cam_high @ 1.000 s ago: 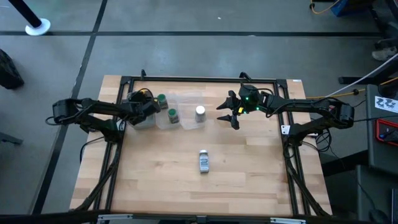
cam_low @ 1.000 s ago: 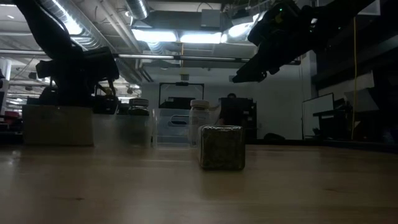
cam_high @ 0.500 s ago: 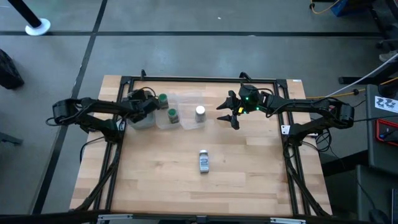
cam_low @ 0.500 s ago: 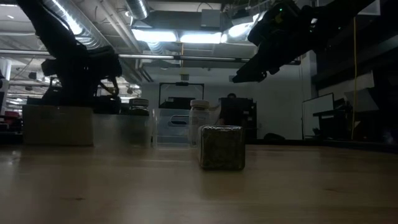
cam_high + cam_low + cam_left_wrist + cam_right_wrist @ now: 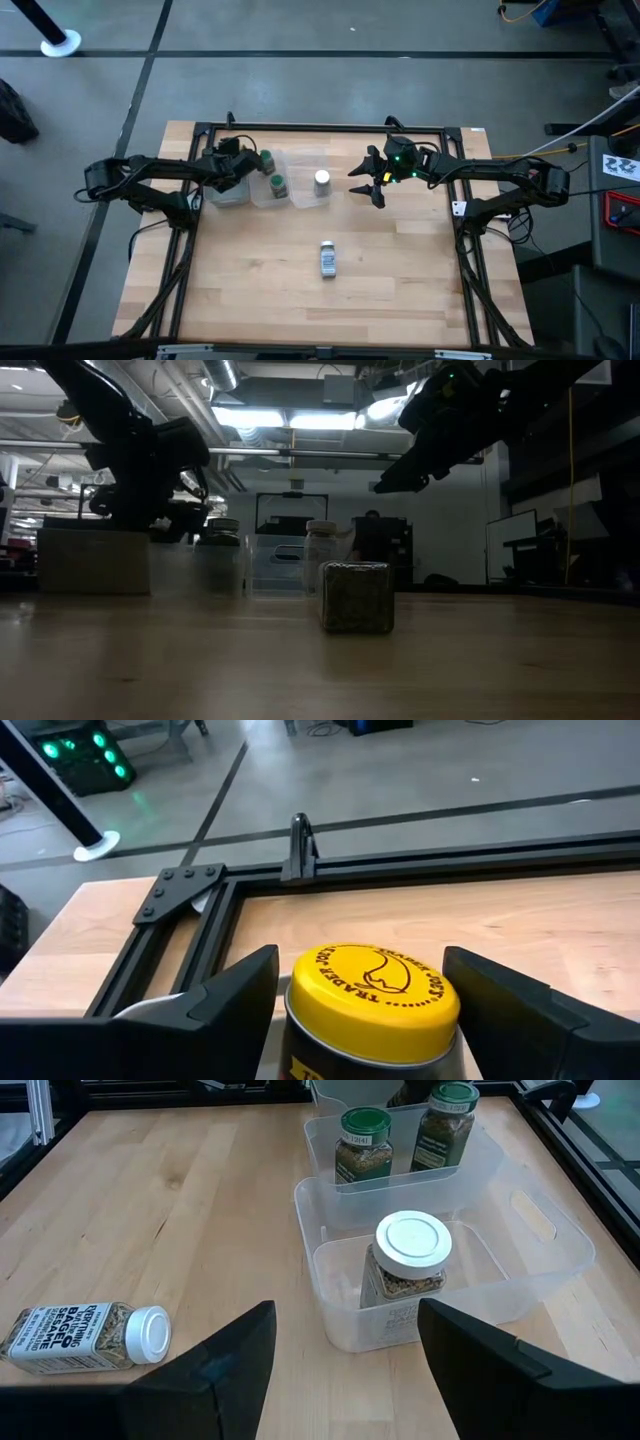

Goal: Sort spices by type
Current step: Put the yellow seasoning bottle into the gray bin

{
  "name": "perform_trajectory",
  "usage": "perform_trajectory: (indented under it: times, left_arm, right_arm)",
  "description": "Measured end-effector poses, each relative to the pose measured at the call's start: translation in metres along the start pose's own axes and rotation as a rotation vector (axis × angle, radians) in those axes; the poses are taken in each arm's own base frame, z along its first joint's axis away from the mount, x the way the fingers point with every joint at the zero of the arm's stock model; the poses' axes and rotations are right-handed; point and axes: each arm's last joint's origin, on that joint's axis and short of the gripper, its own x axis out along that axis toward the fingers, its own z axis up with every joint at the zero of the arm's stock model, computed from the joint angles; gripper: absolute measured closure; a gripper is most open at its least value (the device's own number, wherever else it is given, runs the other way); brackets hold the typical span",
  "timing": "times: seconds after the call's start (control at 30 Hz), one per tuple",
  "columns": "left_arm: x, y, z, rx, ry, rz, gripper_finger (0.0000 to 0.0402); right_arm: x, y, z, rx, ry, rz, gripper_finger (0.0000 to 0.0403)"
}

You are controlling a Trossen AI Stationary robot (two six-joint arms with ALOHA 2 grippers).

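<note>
Left wrist view: yellow-lidded jar [image 5: 372, 988] between left pincer [image 5: 372, 1010] fingers

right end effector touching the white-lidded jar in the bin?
Apart. The high view shows the right end effector open, with bare table between it and the white-lidded jar; the right wrist view shows the jar ahead of its fingers.

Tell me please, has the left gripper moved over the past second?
Yes. The left gripper has shifted toward the green-lidded jar and, in the low view, risen.

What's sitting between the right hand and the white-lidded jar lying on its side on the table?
Nothing: in the high view only bare tabletop separates the open right hand from the toppled white-lidded jar. The right wrist view agrees.
</note>
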Motion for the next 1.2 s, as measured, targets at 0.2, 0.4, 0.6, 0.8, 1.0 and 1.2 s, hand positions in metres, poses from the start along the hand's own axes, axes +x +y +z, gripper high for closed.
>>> perform_trajectory:
  times: [0.2,0.4,0.6,0.8,1.0,1.2]
  left_arm:
    - [0.0,0.0,0.0,0.0,0.001,-0.001,0.0133]
    - [0.0,0.0,0.0,0.004,0.001,0.0,0.0134]
    - [0.0,0.0,0.0,0.04,0.011,-0.006,0.0144]
    - [0.0,0.003,-0.003,0.043,0.067,-0.01,0.0144]
    - [0.0,0.004,-0.003,0.039,0.079,0.0,0.0148]
    - [-0.009,0.0,0.021,0.056,0.178,-0.104,0.0149]
  right_arm:
    - [0.0,0.0,0.0,0.0,0.0,0.0,0.0157]
    - [0.0,0.0,0.0,0.0,0.0,0.0,0.0157]
    - [0.0,0.0,0.0,0.0,0.0,0.0,0.0157]
    - [0.0,0.0,0.0,0.0,0.0,0.0,0.0157]
    - [0.0,0.0,0.0,0.001,0.0,0.0,0.0157]
    - [0.0,0.0,0.0,0.001,0.001,0.001,0.0157]
